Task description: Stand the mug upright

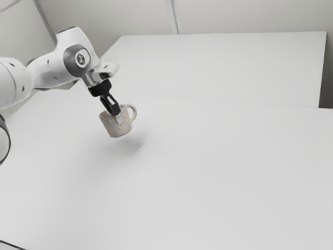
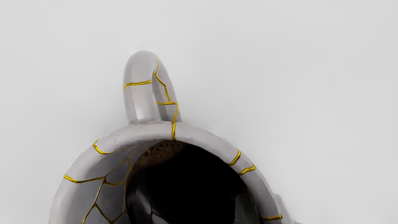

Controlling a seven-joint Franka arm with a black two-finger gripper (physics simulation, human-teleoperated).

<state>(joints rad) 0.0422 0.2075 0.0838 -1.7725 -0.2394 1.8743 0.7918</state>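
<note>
Mug (image 1: 115,126) is hanging above the bench (image 1: 208,172), mouth up but leaning a bit, handle (image 1: 134,113) pointing toward the exterior view's right. End effector (image 1: 119,117) is pinching the mug's wall at the rim (image 2: 155,130), one finger (image 2: 245,208) sitting inside, the other (image 2: 283,207) pressing outside. Shadow (image 1: 134,147) is falling on the bench, apart from the base. Step in hand is looking like righting and setting down; next move is probably calling for taking out the lean, lowering until the base is sitting flat, then letting go. Wrist view is cutting off part of the rim, mug's inside is going black so its floor is not reading, underside is facing away, inner finger's depth is staying unclear.
</note>
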